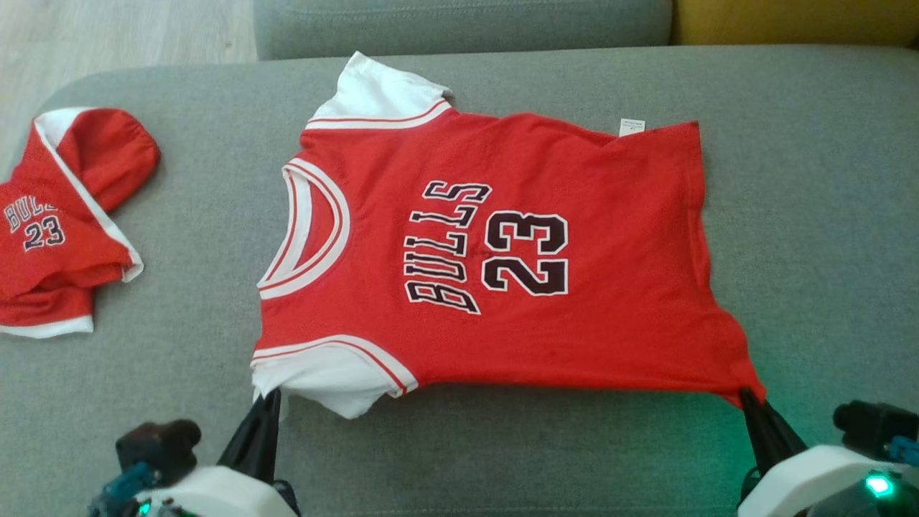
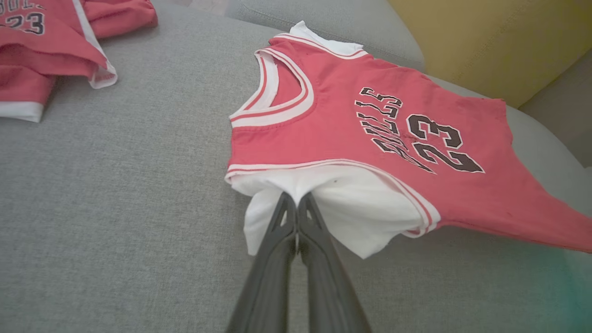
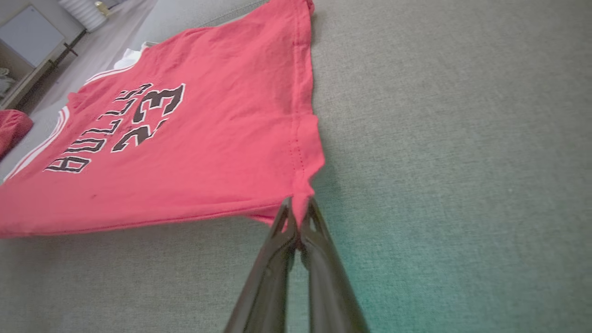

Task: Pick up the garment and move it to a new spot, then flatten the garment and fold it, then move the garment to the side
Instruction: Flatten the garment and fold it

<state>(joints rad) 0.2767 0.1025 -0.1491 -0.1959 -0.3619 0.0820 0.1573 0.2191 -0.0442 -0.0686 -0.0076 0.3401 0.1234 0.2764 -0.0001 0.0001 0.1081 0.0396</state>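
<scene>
We see the jersey spread front-up on the grey cushion, mid head view, neckline toward the robot's left, hem toward its right. It is thin red knit, soft, mostly flat with light ripples. The body is roughly rectangular and flares toward the near hem corner. Black block print "BULLS" and "23" with white outline runs sideways. The scoop neckline is white ribbed trim with red piping. There are two short white sleeves edged in red stripes, one far and one near. A small white tag pokes out at the far hem edge.

Left gripper: long dark tapered fingers pressed together, pinching the near sleeve. In the left wrist view the white cloth bunches and droops around the tips.

Right gripper: fingers clamped tight on the near hem corner, which is drawn into a sharp point.

The near edge between the two grips runs taut and straight, with a shadow under it.

The cushion is coarse woven fabric with rounded corners. A second red garment with the same print lies folded and rumpled at the far left, well apart. Behind are a grey backrest and a mustard-yellow cushion, with pale wood floor at top left. A green glow falls on the weave by the right wrist.
</scene>
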